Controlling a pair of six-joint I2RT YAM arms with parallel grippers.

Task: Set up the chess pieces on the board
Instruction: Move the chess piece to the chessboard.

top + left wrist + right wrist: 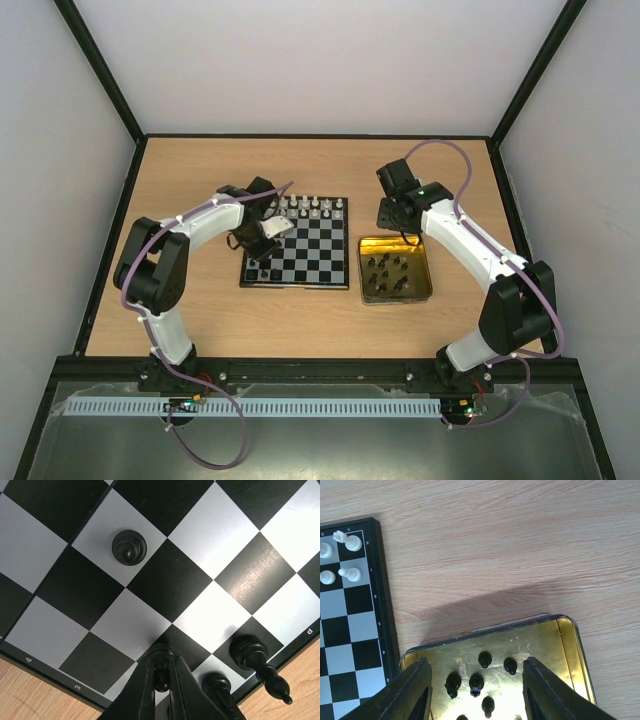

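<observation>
Left gripper (161, 671) clamped on a black chessman (160, 654); right gripper (477, 667) apart above the tin (570, 645).

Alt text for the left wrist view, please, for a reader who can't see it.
The left end effector is shut on a small black chess piece at the numbered edge of the chessboard. Two other black pieces are beside it near the rim, and a lone black pawn stands on a light square farther in.

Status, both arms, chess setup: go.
Left tool shut on black piece at board edge. Right tool open over tin, loose chessmen inside. Two placed pieces crowd left tool.
</observation>
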